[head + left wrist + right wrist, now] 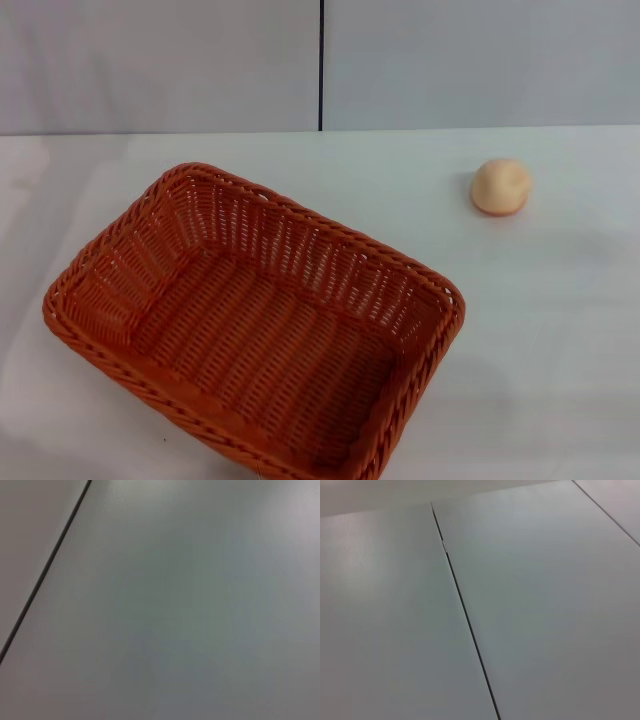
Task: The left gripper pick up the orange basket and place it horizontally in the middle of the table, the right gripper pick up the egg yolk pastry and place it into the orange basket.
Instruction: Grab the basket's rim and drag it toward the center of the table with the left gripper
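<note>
Head view: the orange basket (255, 330) sits skewed on the table (560, 340), toward the robot's left and near edge, so it hasn't been squared up in the middle yet. The egg yolk pastry (501, 186) sits alone, well apart toward the far right, nothing touching it. No pincer shows here, so I can't place anything relative to one.

Left wrist view: just a plain grey panel with a dark seam (45, 575). Left pincer not visible, state unknown.

Right wrist view: grey panels again, another seam (465, 615). Right pincer unseen too, only the left arm moving.
</note>
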### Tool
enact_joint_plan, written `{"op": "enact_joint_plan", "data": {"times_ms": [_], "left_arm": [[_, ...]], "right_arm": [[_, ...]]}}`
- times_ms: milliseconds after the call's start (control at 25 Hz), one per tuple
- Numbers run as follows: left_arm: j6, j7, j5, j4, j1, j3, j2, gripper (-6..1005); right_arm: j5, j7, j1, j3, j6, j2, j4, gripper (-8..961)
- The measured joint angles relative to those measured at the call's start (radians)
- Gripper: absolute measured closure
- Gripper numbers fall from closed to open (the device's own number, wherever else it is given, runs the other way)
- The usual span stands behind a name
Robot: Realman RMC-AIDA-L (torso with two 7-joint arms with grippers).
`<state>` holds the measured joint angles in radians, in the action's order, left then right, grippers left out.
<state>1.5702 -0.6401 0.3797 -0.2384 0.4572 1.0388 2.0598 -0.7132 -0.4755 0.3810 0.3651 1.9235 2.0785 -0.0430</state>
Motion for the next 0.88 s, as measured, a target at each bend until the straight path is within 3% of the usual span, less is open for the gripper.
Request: {"op": "enact_joint_plan", "data": {"times_ms": [240, 360, 480, 640, 720, 760, 800, 880], "left_arm": [[-0.092, -0.116, 0.06, -0.088, -0.012, 0.004, -0.015, 257], [-0.142, -0.207, 0.128, -0.146, -0.015, 0.004, -0.037, 257], [-0.191, -0.349, 0.237, -0.22, -0.015, 0.004, -0.074, 257], [-0.236, -0.622, 0.474, -0.364, -0.016, -0.001, -0.143, 258], [-0.239, -0.788, 0.622, -0.463, -0.016, -0.013, -0.178, 257], [-0.229, -0.926, 0.762, -0.568, -0.02, -0.031, -0.2, 257], [-0.229, -0.926, 0.762, -0.568, -0.02, -0.031, -0.2, 257], [-0.193, -1.106, 0.954, -0.706, -0.022, -0.067, -0.216, 257]], "right_arm": [[0.0, 0.0, -0.004, -0.002, -0.004, 0.0, 0.0, 273], [0.0, 0.0, -0.006, -0.015, -0.011, 0.0, 0.001, 273], [0.0, 0.0, -0.007, -0.02, -0.014, 0.0, 0.002, 273], [0.0, 0.0, -0.007, -0.027, -0.015, -0.001, 0.003, 274], [0.0, 0.0, -0.007, -0.032, -0.016, -0.001, 0.005, 274], [0.0, 0.0, -0.008, -0.041, -0.019, -0.002, 0.006, 274], [0.0, 0.0, -0.008, -0.041, -0.019, -0.002, 0.006, 274], [0.0, 0.0, -0.009, -0.049, -0.022, -0.002, 0.006, 273]]}}
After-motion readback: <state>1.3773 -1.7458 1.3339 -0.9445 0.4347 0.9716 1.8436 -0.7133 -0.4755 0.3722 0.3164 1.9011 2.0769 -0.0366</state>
